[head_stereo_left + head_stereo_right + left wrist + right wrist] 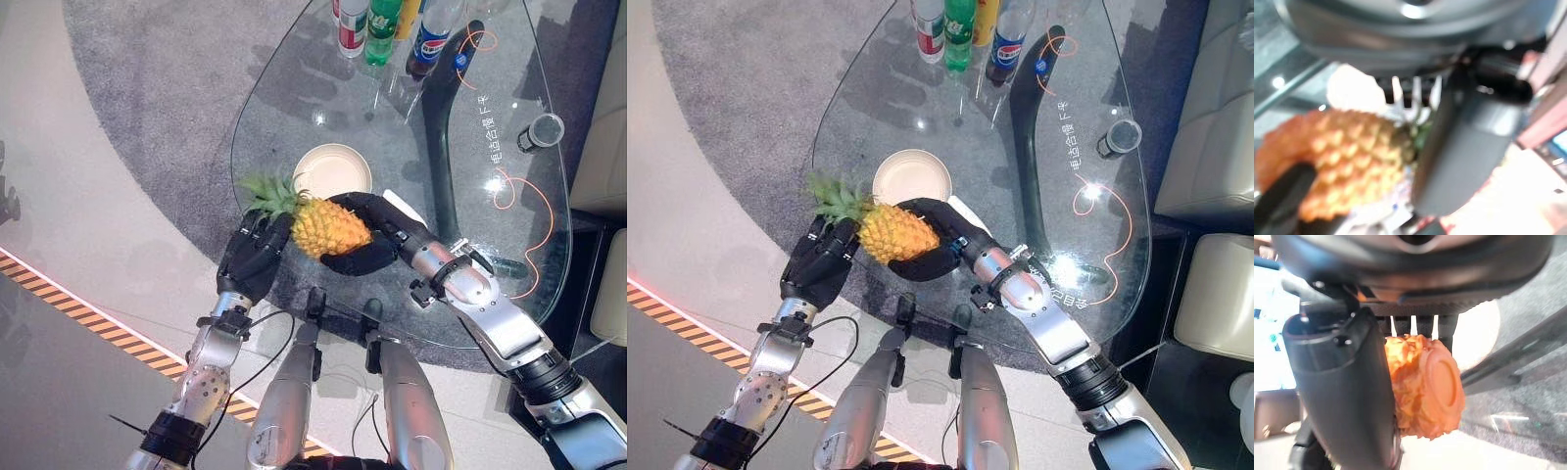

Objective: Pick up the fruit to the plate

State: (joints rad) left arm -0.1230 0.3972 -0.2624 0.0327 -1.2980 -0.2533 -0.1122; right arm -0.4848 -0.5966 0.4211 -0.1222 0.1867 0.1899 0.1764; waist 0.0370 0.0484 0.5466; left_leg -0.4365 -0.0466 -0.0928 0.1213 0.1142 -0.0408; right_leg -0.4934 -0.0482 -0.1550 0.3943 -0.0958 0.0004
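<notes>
The pineapple (330, 226) is held above the near edge of the glass table (294, 88), lying on its side, with the green crown (268, 194) pointing to the robot's left. The right hand (364, 257) has its fingers curled around the yellow body of the fruit — it wraps it from the right side and from below, and in the right wrist view the flat base of the fruit (1442, 384) shows just beside the thumb (1347, 396). The left hand (253, 257) is at the crown end, its fingers touching the leaves and the end of the fruit; in the left wrist view the fingers look rather straight against it, but I cannot tell for sure if they grip it.

The cream plate (333, 168) stands on the table just beyond the pineapple, close to it, and nothing lies on it. The fruit is not on the plate yet.

At the far end of the table stands a group of bottles — a red and white can (352, 27), a green bottle (382, 29) and a dark cola bottle (429, 44). A small dark jar with a clear lid (541, 132) lies near the right edge of the table, well apart from the plate. Under the glass a dark curved table leg (441, 127) runs to the right of the plate. A grey carpet (167, 98) lies under the table, and a pale sofa (1205, 127) is on the right.
</notes>
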